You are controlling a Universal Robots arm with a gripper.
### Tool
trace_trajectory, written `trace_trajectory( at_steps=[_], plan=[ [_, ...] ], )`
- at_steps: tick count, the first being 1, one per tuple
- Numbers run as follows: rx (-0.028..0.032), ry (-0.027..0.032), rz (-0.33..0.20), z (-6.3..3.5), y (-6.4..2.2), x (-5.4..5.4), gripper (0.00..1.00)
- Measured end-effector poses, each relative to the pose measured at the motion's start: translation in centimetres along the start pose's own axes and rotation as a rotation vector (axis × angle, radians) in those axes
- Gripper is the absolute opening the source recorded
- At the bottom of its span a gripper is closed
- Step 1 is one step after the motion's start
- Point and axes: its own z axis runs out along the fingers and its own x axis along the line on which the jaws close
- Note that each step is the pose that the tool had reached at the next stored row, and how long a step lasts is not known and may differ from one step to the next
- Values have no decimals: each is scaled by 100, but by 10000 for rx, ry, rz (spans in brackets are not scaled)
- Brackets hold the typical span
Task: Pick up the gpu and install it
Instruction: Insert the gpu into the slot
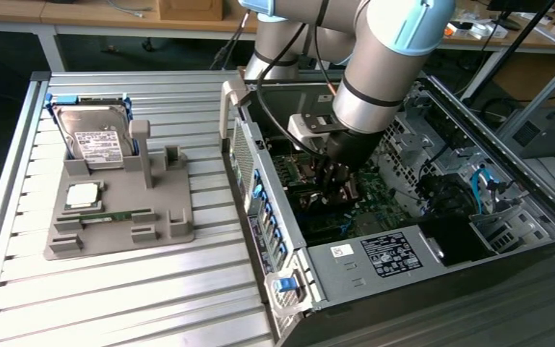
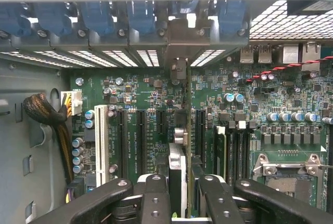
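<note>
My gripper reaches down into the open computer case, just above the green motherboard. In the wrist view the gpu stands edge-on between my black fingers, and my gripper is shut on it. The card runs straight away from me over the motherboard, between the black expansion slots. Its metal bracket sits against the case's rear slot openings. I cannot tell whether the card's lower edge touches a slot.
On the slatted table at the exterior view's left, a grey holder carries a hard drive, a processor and a memory stick. Inside the case are blue slot latches, a sleeved cable bundle and a processor socket.
</note>
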Motion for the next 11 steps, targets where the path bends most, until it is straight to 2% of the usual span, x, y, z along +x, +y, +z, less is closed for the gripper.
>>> trace_trajectory(
  at_steps=[11],
  plan=[
    [-2, 4, 0, 26, 0, 0, 27]
  ],
)
